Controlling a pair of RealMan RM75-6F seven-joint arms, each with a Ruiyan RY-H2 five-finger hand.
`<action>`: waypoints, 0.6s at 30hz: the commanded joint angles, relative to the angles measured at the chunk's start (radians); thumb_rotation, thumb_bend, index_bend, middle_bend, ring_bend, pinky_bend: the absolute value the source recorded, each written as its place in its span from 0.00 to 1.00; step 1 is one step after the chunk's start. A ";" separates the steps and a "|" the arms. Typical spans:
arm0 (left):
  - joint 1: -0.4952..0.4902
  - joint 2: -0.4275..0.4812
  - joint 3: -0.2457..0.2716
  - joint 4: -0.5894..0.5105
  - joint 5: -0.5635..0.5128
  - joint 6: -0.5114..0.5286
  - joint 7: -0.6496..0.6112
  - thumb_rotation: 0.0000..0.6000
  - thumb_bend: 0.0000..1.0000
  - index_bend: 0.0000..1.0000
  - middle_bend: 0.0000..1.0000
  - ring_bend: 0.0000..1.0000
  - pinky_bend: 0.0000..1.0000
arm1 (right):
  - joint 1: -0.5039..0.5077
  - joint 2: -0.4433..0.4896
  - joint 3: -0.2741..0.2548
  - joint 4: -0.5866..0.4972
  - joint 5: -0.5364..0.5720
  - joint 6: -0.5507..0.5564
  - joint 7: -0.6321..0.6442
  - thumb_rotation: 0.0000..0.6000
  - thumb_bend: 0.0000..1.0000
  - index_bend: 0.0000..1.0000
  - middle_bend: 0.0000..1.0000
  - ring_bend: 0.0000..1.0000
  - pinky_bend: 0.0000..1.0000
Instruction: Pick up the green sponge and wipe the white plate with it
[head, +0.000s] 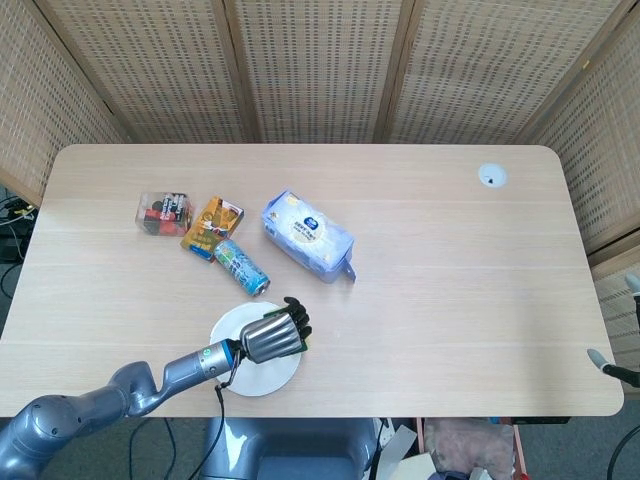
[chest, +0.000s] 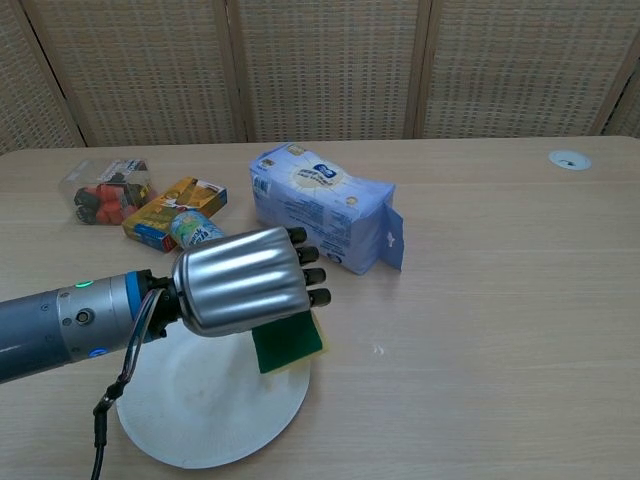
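The white plate (chest: 200, 420) is the landmark here, sitting near the front edge of the wooden table (head: 450, 270). Going from left to right: the left arm is reaching in from the left of the plate, low over the table. The left hand (chest: 245, 280) is hanging over the plate's right side, with its fingers curled down and clamped on the green sponge (chest: 288, 342). The sponge is poking out under the fingers, right over the plate's right rim. Part of it is sticking past the rim, and the pictures are not showing for sure whether it is pressing on the plate or hovering just above it.

So the bare part of the plate is lying to the left of the sponge and toward the robot. I think the next wipe is needing a pull back that way, across the plate's middle.

Behind the plate a drink can (head: 242, 267) is lying on its side, very near the rim. The hand could bump it on a swing.

The right hand is just showing at the right edge of the head view.
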 joint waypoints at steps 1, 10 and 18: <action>-0.003 -0.005 0.011 -0.001 0.005 -0.019 0.014 1.00 0.17 0.71 0.64 0.43 0.45 | 0.000 0.001 0.000 0.000 0.000 0.000 0.002 1.00 0.00 0.00 0.00 0.00 0.00; -0.005 -0.039 0.040 0.048 0.024 -0.049 0.044 1.00 0.20 0.71 0.64 0.43 0.46 | 0.001 0.002 0.000 0.001 0.001 -0.003 0.004 1.00 0.00 0.00 0.00 0.00 0.00; 0.001 -0.006 0.049 0.066 0.025 -0.044 0.056 1.00 0.20 0.71 0.64 0.43 0.46 | -0.002 0.005 0.002 0.001 0.001 0.002 0.013 1.00 0.00 0.00 0.00 0.00 0.00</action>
